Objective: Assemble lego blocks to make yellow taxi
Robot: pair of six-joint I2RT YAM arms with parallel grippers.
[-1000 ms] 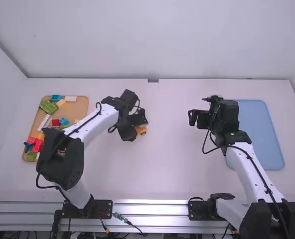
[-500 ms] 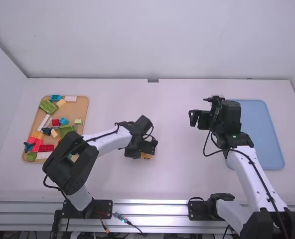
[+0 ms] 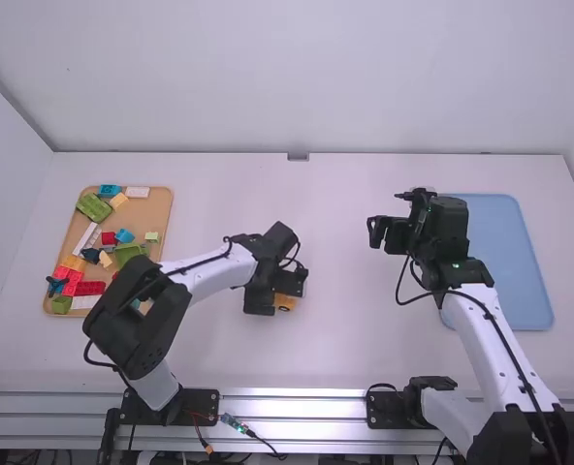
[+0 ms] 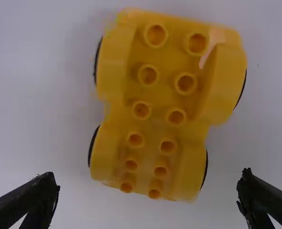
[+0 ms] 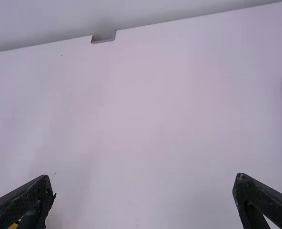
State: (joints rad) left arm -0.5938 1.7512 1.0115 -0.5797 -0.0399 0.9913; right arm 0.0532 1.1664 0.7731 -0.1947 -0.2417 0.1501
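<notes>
The white counter [image 3: 355, 358] is crossed by both arms. To its right side the blue tray [image 3: 510, 271] is placed, to its left side the wooden tray [image 3: 159, 218] with loose blocks [image 3: 130, 250]. Between the car base and each tray, a wide stretch of counter is left; the front and far counter edges are also well apart from it. By the right end effector [image 3: 384, 231], a place near the blue tray is taken, fingers apart. The left end effector [image 3: 277, 294] is held over the yellow car base [image 4: 148, 129], its fingers wide apart, one beyond each side. The base's long axis is pointed, slightly slanted, towards the gap between these fingertips; its front cannot be told. Compared with one second ago, both are found nearer to the front edge. Hollow studs [image 4: 142, 110] are seen along it.
</notes>
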